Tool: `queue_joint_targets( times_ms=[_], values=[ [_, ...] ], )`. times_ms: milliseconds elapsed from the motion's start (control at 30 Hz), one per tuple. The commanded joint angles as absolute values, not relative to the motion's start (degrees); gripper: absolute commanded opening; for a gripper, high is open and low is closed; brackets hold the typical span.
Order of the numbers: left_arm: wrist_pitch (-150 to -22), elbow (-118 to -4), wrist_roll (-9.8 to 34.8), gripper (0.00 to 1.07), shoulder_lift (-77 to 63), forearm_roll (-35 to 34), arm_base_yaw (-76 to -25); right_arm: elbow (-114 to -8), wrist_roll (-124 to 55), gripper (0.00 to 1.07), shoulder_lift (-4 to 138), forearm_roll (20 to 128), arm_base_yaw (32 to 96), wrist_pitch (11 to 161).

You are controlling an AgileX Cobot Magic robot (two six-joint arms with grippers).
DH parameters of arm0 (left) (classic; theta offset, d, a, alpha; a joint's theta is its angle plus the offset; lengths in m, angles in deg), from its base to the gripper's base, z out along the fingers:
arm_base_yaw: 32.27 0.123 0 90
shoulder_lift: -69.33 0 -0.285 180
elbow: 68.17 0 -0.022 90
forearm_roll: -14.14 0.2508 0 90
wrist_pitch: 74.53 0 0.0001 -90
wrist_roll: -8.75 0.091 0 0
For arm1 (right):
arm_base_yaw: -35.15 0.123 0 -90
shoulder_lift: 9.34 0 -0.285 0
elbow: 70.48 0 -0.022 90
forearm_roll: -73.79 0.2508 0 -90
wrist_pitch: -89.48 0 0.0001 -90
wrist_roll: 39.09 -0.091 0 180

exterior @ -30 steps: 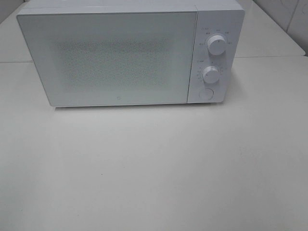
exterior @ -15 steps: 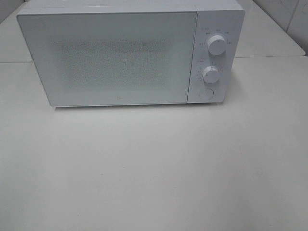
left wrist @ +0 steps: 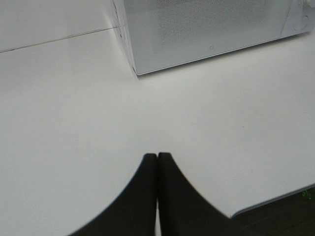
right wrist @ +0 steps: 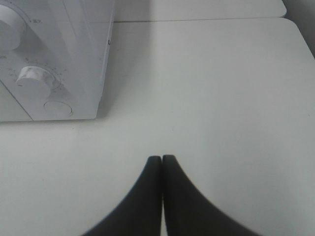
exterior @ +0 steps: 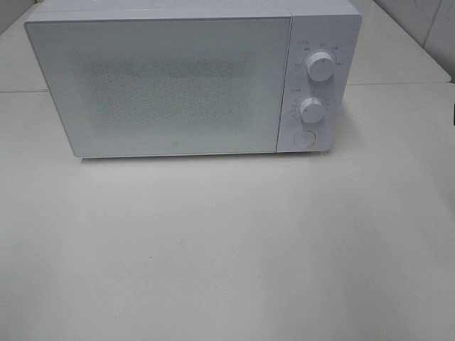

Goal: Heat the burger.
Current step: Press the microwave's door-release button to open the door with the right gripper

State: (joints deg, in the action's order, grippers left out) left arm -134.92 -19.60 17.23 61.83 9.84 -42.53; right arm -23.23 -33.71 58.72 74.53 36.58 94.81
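microwave (exterior: 192, 78) is sitting on the bench (exterior: 227, 249), door shut. burger is not showing in any view; possibly inside, cannot tell. left tool (left wrist: 157, 156) and right tool (right wrist: 162, 158) are both pressed together, gripping nothing. dial-setting judged outstanding.

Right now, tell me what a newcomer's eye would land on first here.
A boxy white microwave oven, door shut, fills the back of the pale table, two round white knobs on its right panel. The black left gripper and right gripper hang shut above the tabletop. No burger shows.
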Motion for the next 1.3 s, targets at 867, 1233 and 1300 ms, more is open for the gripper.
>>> queue_joint_targets(
  times_ms=[867,1233,1300],
  values=[
    [-134.1,-19.4,16.7,0.00,63.0,9.4,-42.4,-23.6,-49.8,0.00,88.7,62.5,36.7,55.7],
    [-134.1,-19.4,16.7,0.00,63.0,9.5,-42.4,-23.9,-64.8,0.00,96.4,51.8,42.3,49.7],
    [-134.1,-19.4,16.7,0.00,63.0,9.5,-42.4,-24.9,-64.9,0.00,97.7,52.0,44.9,50.3]
  ],
)
